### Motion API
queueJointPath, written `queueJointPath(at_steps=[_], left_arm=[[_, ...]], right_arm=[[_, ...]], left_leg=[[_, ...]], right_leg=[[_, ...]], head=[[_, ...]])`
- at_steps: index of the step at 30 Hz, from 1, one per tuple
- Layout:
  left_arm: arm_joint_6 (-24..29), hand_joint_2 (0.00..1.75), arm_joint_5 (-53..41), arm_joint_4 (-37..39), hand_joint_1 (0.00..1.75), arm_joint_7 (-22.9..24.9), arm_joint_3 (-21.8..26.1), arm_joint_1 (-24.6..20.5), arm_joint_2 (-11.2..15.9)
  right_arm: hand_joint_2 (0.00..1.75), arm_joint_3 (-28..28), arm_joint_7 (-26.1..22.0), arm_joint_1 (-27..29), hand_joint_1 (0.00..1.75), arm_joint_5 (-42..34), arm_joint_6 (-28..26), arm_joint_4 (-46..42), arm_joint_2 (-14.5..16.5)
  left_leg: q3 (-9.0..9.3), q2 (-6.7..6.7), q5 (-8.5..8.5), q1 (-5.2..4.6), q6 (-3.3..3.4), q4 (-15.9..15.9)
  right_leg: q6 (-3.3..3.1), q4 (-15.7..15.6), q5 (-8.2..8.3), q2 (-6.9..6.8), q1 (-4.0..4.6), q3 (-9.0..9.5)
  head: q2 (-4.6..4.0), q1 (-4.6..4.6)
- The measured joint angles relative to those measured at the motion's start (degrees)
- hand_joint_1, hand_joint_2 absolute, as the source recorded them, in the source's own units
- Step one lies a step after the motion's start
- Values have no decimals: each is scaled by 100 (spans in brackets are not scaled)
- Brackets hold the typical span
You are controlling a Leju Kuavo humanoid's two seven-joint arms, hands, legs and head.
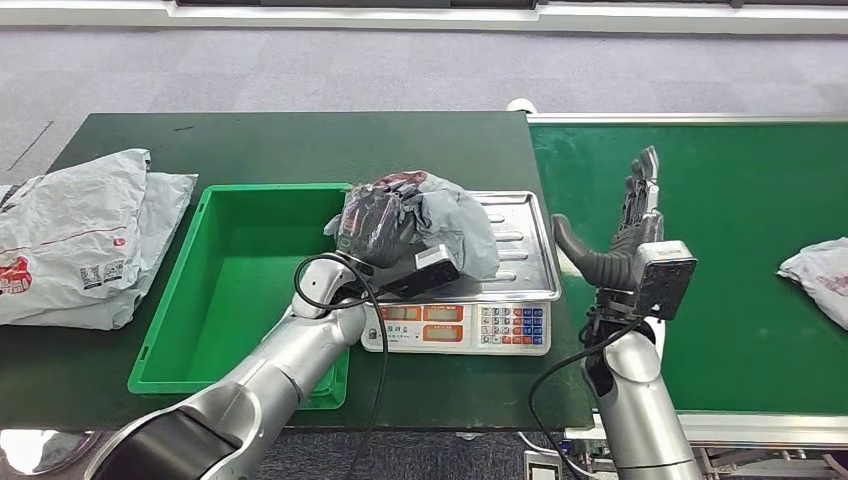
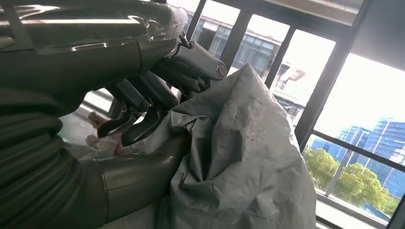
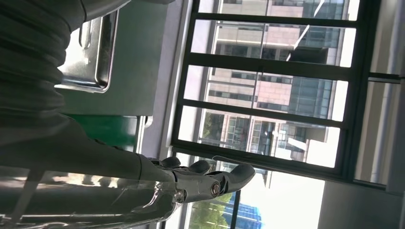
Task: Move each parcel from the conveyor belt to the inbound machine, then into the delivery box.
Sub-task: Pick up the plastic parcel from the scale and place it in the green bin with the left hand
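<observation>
A crumpled grey parcel (image 1: 450, 222) is held above the steel pan of the weighing scale (image 1: 520, 262), and my left hand (image 1: 375, 222) grips its left side. In the left wrist view the fingers (image 2: 157, 90) and thumb clamp the grey parcel (image 2: 243, 162). My right hand (image 1: 628, 228) is raised over the conveyor belt (image 1: 720, 210) just right of the scale, fingers straight and apart, holding nothing; the right wrist view shows those fingers (image 3: 210, 176) extended. Another grey parcel (image 1: 822, 275) lies at the belt's right edge. The green delivery box (image 1: 235, 280) stands left of the scale.
Several grey plastic bags (image 1: 80, 235) lie on the dark green table left of the box. The scale's keypad and display (image 1: 460, 325) face me. A black cable (image 1: 375, 330) loops from my left wrist across the scale's front.
</observation>
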Motion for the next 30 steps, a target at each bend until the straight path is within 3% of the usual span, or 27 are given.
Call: queueJointPath(at_steps=[10,17,24,30], left_arm=[[2,175,-888,-432,175,256,965,-518,79],[2,175,-1422,-710,175,790,1387,-792,356],[2,175,-1606,-971,175,761,1927,-856,612],[2,175,-1704,-1396,175,349,2710,-838,935]], right_arm=[[175,0,22,-396,0,-105,-75,380,-55],[175,0,82,-487,0,-87,-93,523,-175],[175,0,57,-386,0,-145,-158,563,-299],[175,-10,162,141,0,-144,-256,200,-411]], left_leg=[[0,-1,6,1,-5,0],[0,-1,5,3,-6,0],[0,-2,5,3,-6,0],[-1,6,3,5,-9,-2]], right_leg=[[-2,5,3,0,1,-1],[-3,5,2,0,3,-2],[-3,5,1,0,3,-2],[-5,5,-1,7,5,-8]], head=[[0,0],[0,0],[0,0],[0,0]])
